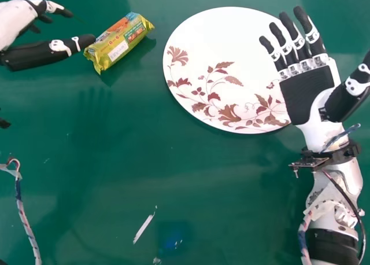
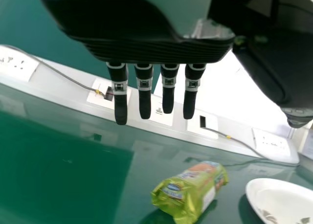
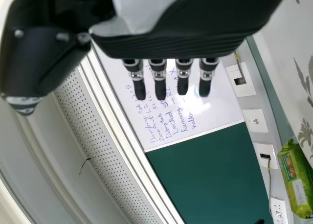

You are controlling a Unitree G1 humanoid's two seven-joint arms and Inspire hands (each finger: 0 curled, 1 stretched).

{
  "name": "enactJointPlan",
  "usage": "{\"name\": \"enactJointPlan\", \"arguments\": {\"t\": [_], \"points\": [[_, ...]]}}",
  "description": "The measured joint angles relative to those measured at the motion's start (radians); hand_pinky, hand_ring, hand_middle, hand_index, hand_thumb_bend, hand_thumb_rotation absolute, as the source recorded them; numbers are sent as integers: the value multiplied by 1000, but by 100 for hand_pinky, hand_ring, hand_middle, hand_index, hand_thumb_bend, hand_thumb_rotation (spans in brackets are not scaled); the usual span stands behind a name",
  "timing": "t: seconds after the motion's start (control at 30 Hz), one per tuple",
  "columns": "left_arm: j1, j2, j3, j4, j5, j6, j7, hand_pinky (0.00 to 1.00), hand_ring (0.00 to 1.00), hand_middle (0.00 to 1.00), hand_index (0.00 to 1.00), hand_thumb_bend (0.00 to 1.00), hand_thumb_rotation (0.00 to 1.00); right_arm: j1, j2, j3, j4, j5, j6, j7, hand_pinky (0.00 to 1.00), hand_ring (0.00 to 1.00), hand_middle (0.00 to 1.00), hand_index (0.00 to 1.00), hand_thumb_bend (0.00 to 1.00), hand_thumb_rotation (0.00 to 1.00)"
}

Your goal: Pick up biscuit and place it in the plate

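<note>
Biscuit packet (image 1: 119, 41): lay near left fingers (image 2: 120, 99), which were straight, slightly parted. Probably light, slippery, crushable; middle suited gentle grip. Right fingers (image 1: 289, 26): spread.

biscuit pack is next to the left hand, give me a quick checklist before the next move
1. Biscuit pack on the table, off the plate: ok
2. Left hand open for a grasp: ok
3. Pack gripped, ready to lift: not ok, no fingers round it
4. Left thumb touching the pack: cannot tell, they overlap in the head view
5. Right hand away from the plate: not ok, overlaps its right side in the head view
</note>
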Motion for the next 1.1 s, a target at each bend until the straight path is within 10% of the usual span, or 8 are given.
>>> {"name": "enactJointPlan", "arguments": {"t": [0.6,1.1], "points": [[-131,104,-99,50,118,-7,-97,79,91,96,90,100,63,43,12,28,-72,1,10,-26,94,100,100,100,100,52],[-377,74,-294,275,165,-136,-151,100,96,100,93,100,65,96,11,59,-150,1,33,-65,96,100,100,100,100,61]]}}
